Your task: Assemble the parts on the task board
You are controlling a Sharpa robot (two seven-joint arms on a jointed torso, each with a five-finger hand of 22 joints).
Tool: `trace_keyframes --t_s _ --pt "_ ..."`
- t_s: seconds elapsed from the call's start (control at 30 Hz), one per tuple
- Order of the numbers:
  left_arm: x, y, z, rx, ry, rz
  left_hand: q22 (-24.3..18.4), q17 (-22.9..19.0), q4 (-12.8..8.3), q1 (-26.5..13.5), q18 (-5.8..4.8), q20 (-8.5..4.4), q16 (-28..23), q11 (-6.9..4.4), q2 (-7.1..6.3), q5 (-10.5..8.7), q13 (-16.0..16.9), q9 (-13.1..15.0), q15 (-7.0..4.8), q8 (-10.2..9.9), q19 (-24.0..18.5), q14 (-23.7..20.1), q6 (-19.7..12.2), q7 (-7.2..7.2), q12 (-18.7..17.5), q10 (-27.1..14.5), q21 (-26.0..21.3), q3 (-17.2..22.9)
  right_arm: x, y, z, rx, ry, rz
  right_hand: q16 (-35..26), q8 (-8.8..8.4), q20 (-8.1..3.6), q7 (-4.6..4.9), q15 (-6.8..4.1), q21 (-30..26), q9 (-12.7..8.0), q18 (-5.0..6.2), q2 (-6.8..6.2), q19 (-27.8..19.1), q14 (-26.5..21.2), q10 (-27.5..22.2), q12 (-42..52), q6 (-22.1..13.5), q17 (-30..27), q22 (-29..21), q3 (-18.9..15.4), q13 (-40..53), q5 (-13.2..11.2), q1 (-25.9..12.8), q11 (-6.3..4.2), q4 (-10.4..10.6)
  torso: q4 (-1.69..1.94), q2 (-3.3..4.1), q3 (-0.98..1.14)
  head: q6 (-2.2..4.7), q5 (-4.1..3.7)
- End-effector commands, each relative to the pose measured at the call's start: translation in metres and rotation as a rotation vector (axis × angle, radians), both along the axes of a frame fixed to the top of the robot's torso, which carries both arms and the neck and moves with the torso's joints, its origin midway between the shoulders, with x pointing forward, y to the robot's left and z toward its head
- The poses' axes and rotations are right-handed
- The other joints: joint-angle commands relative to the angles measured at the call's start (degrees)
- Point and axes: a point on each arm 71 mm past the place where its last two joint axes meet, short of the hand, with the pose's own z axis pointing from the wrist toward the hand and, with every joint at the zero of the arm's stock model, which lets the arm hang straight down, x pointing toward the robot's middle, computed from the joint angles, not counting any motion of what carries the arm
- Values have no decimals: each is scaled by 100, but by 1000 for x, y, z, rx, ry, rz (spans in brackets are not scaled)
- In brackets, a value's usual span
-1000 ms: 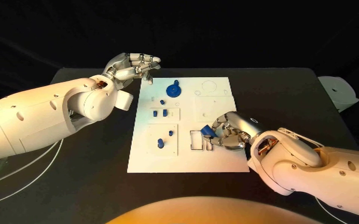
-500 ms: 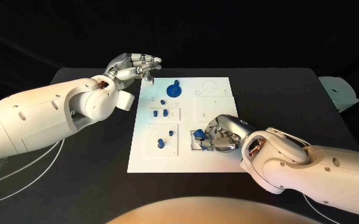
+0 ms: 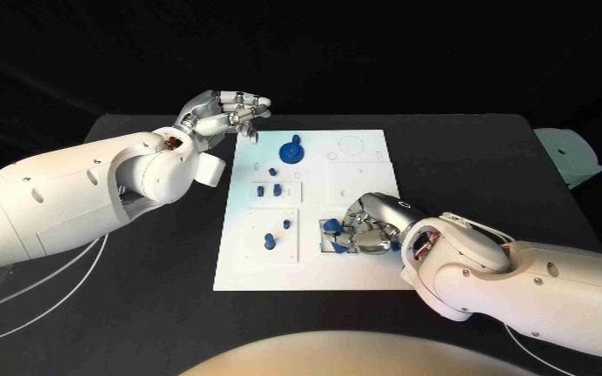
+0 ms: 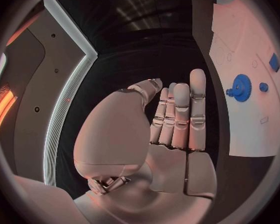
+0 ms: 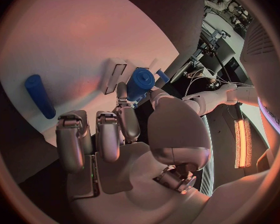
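My right hand pinches a small blue cylindrical part over the white task board's slot; I should lower it squarely. My left hand hovers, fingers nearly straight, holding nothing.

Left hand open, palm showing, fingers straight and held close together, thumb bent across beside them; nothing held. Task board lies off to the hand's finger side, clear of it, on the dark desk. On the board: blue gear, small blue peg just beside it, blue block farther along.
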Motion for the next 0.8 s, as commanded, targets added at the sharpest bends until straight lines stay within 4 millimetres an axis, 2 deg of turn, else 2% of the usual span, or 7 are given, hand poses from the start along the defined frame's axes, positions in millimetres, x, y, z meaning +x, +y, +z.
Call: trace_keyframes --t_s 0.03,0.07,0.13,0.33,0.63,0.73,0.8 --pt "-1 -2 1 -13 1 -16 -7 -9 8 -51 38 4 -6 4 0 -16 7 8 5 18 -20 -28 -52 6 20 -29 -31 22 0 2 -1 -31 -14 16 18 43 -53 -5 -29 31 -2 -38 17 599 491 33 -46 -54 963 1507 -166 345 -485 -187 11 5 5 4 5 9 8" --pt "-1 -2 1 -13 1 -16 -7 -9 8 -51 38 4 -6 4 0 -16 7 8 5 18 -20 -28 -52 6 20 -29 -31 22 1 2 -1 -31 -15 16 16 59 -53 -1 -25 31 5 -38 15 599 491 31 -62 -60 960 1507 -267 346 -722 -260 8 6 7 4 5 10 8" --pt "-1 -1 1 -12 1 -16 -7 -9 8 -51 38 4 -6 4 0 -16 7 8 5 18 -20 -28 -52 6 20 -29 -31 22 1 3 -1 -29 -18 17 16 80 -51 2 -23 31 13 -38 43 599 491 25 -90 -77 962 1507 -437 347 -923 -354 12 9 8 1 6 8 7" --pt "-1 -1 0 -11 3 -15 -7 -9 8 -51 38 4 -6 4 0 -16 7 8 5 18 -20 -28 -52 6 20 -29 -31 22 1 5 0 -22 -29 17 11 115 -42 14 -14 31 22 -38 102 599 489 4 -174 -119 953 1507 -853 331 -1152 -433 21 9 -7 4 5 8 16" --pt "-1 0 0 -10 5 -15 -7 -9 8 -51 38 4 -6 4 0 -16 7 8 5 18 -20 -28 -52 6 20 -29 -31 22 0 4 4 -12 -69 14 9 141 -35 21 -7 31 22 -38 183 599 488 -7 -230 -148 951 1507 -1260 325 -1218 -501 28 12 -4 -1 7 23 2" --pt "-1 0 0 -10 6 -16 -10 -13 13 -61 38 5 -5 5 2 -16 9 9 6 20 -20 -29 -56 7 27 -37 -35 21 -3 3 8 9 -88 19 21 158 -35 17 -8 31 23 -38 292 599 495 15 -191 -140 982 1507 -1319 356 -1176 -411 23 4 1 0 7 29 -9" --pt "-1 1 0 -10 6 -15 -10 -13 13 -61 38 5 -5 5 2 -16 9 9 6 20 -20 -29 -56 7 27 -37 -35 21 -5 3 10 23 -98 28 37 178 -39 8 -14 31 22 -38 361 599 503 42 -147 -132 1020 1507 -1381 394 -1095 -170 16 -2 -1 1 6 37 -10"
